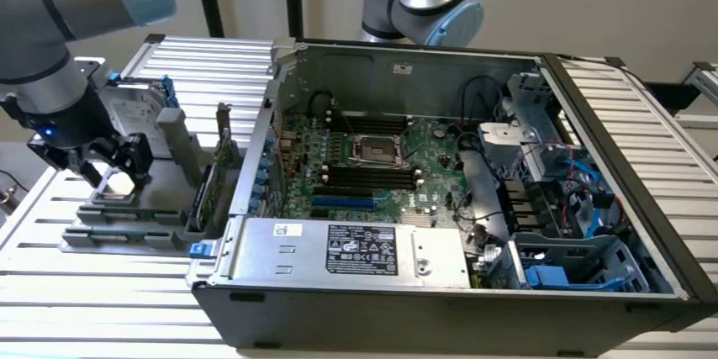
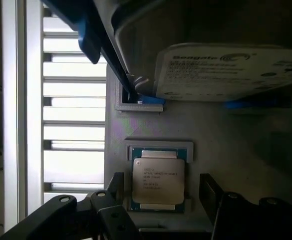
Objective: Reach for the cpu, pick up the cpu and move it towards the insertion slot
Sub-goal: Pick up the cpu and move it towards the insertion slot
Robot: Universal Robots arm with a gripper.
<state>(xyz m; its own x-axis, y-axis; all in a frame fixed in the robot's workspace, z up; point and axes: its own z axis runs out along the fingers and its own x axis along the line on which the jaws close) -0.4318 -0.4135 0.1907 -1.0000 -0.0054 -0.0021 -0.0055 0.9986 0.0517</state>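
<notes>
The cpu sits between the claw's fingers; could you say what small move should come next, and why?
Probably close the claw on the cpu: its open fingers flank it with a gap each side, and it lies flat in its holder.

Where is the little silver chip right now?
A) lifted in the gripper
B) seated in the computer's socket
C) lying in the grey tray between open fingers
C: the cpu lies flat in the grey tray, with the gripper open around it.
</notes>
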